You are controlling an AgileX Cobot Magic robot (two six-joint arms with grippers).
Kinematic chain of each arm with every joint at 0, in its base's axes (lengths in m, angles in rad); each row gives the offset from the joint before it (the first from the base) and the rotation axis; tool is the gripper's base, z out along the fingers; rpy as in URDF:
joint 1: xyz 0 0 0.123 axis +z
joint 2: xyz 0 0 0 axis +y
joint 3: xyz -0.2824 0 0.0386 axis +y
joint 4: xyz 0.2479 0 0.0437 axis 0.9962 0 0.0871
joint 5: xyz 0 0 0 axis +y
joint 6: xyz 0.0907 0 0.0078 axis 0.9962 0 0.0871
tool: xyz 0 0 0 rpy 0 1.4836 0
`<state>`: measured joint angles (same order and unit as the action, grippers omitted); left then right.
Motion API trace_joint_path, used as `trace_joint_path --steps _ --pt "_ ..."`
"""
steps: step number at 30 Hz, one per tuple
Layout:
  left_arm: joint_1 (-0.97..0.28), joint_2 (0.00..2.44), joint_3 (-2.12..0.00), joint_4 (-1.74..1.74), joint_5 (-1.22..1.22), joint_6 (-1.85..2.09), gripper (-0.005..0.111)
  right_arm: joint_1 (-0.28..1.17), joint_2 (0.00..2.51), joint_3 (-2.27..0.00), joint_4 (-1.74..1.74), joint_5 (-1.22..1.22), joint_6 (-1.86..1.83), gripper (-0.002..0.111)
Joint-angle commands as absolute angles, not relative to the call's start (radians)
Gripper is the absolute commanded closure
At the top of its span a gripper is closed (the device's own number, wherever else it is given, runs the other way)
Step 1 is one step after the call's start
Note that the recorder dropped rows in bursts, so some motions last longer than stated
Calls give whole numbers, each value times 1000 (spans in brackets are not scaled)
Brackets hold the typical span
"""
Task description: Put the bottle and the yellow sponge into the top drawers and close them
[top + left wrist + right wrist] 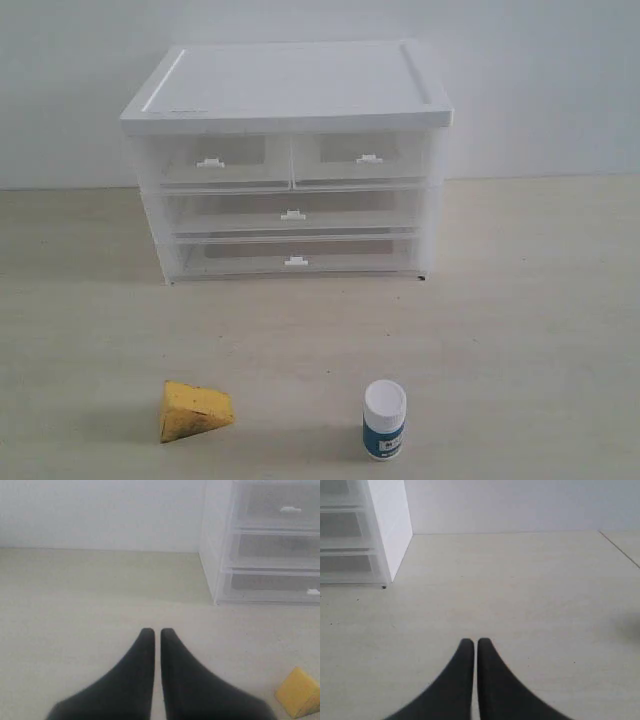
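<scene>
Exterior view: mustard-yellow wedge sponge (196, 410) and white-capped blue-labelled bottle (384, 420) near the desk's (520, 300) front edge, sponge toward its left corner. The left gripper (154, 631) and right gripper (471, 641) each have tips together, empty; left probably nearer the sponge.

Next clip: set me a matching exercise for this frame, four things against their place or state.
Things:
1 yellow sponge
2 bottle
3 top drawers
4 left gripper

Place or state:
A pushed fully in
B fingers together, holding nothing
C upright on the table, right side of the exterior view
D lying on the table, left side of the exterior view

Pairs: 1-D, 2-C, 3-A, 4-B
</scene>
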<state>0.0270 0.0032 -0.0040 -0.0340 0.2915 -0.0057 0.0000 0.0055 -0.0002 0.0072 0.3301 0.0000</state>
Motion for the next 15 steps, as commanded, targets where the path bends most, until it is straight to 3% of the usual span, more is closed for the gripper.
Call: trace_joint_path --steps 1,7,15 --pt "30 0 0 -38 291 -7 102 0 0 0 6 323 0 108" --pt "30 0 0 -38 291 -7 102 0 0 0 14 207 0 108" --pt "30 0 0 -38 291 -7 102 0 0 0 18 -313 187 108"
